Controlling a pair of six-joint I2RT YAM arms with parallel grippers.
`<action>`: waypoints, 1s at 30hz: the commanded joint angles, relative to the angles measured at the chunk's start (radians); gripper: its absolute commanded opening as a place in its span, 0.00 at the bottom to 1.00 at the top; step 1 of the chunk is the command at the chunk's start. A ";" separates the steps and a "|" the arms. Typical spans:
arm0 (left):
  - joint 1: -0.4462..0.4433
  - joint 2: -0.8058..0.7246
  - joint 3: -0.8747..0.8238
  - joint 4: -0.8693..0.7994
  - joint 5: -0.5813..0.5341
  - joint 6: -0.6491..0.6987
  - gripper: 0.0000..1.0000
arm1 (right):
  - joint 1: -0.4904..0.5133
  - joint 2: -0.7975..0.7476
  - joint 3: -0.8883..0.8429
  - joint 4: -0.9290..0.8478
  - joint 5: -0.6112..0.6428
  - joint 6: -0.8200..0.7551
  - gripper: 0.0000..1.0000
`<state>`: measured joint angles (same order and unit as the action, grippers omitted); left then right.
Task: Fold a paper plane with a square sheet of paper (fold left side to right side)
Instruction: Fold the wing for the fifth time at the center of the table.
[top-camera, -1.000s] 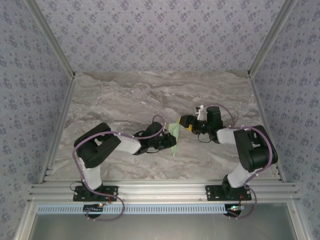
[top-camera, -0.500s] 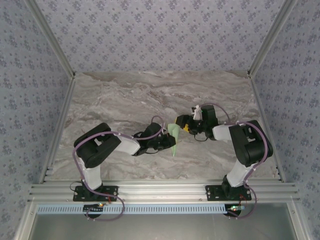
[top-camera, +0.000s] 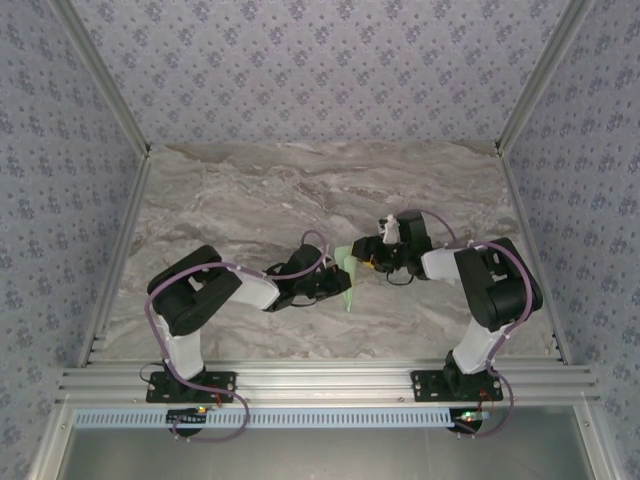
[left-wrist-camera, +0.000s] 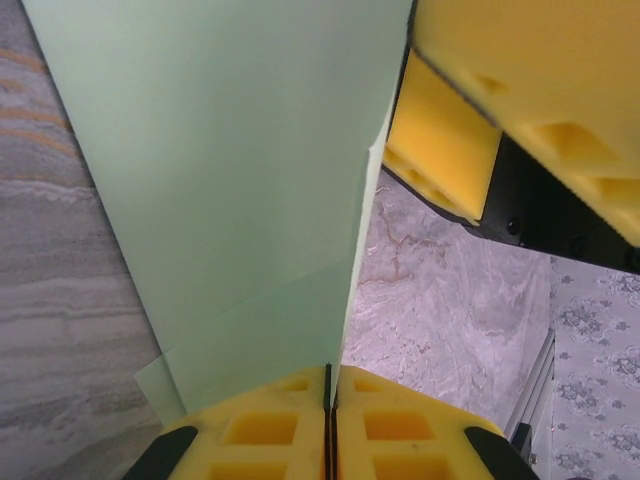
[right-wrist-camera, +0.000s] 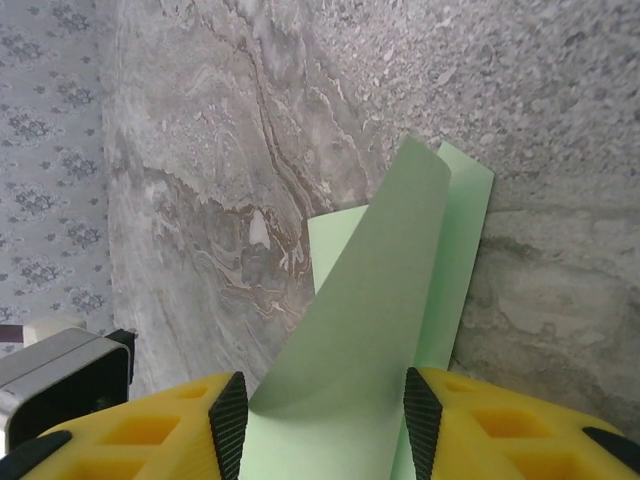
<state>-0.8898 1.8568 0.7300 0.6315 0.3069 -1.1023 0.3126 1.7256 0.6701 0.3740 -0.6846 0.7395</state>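
Mid-table, btwn the two arms, the paper (top-camera: 348, 279) stands on edge, already folded narrow w/ several layers; its low corner is near or on the table (top-camera: 250, 200), can't tell which. Left tool (left-wrist-camera: 330, 395) is clamped tight on the paper's near edge, pads flat together w/ the sheet pinched btwn them, same as a sec ago. What changed: the right arm has come in from the right. The right tool (right-wrist-camera: 324, 412) stood wide and just clear of the paper a sec ago; it now straddles the other end and has narrowed to approx half gap. Right wrist view shows a curled flap plus a flatter layer behind it running down btwn the yellow pads, filling most of the gap. The pads don't look pressed onto it yet, so I'd call it closing, not gripping. Left wrist view shows those same pads at top right, hard up against the paper's edge. For the task, this looks like a two-handed hold being set up, prob. to pull a flap across or pinch a crease. Folding isn't done: layers gape, no clean dart shape. Risk: if the right tool shuts on the curled flap as it lies, it may set a crooked crease.
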 joint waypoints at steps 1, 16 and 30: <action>0.008 -0.016 -0.011 0.030 0.008 -0.007 0.08 | 0.006 -0.006 -0.004 -0.047 0.020 -0.030 0.47; 0.009 0.002 -0.005 0.043 0.017 -0.017 0.08 | 0.031 0.029 0.023 -0.075 0.019 -0.035 0.51; 0.009 0.012 -0.007 0.051 0.017 -0.024 0.10 | 0.061 0.057 0.078 -0.281 0.098 -0.096 0.49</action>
<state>-0.8879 1.8568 0.7300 0.6415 0.3077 -1.1206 0.3603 1.7393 0.7399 0.2111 -0.6315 0.6754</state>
